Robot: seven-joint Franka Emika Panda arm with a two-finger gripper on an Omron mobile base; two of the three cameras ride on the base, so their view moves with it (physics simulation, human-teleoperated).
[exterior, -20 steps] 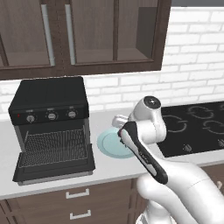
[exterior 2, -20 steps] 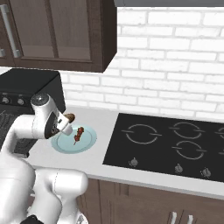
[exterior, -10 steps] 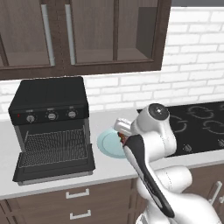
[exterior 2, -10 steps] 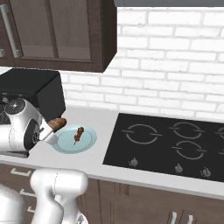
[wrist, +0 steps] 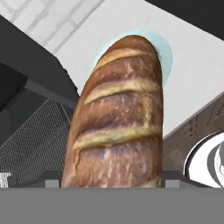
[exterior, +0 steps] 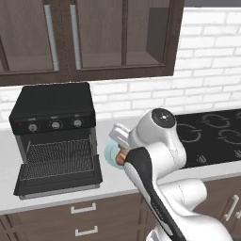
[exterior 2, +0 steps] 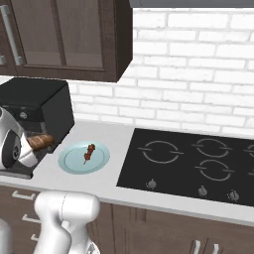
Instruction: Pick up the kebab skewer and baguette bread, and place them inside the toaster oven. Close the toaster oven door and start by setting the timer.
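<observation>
My fingers point(wrist: 112, 183) clamp the baguette bread point(wrist: 117, 118) at one end; long overhang may clip the toaster oven point(exterior: 54, 129) frame.

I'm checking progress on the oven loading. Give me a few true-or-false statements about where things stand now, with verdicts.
1. The gripper holds the baguette. True.
2. The skewer is already on the oven rack. False: it lies on the plate on the counter.
3. The oven door is open, folded down flat. True.
4. The baguette lies on the plate beside the skewer. False: it is off the plate, in the gripper, near the oven.
5. The rack has food on it. False: the rack is bare.
</observation>
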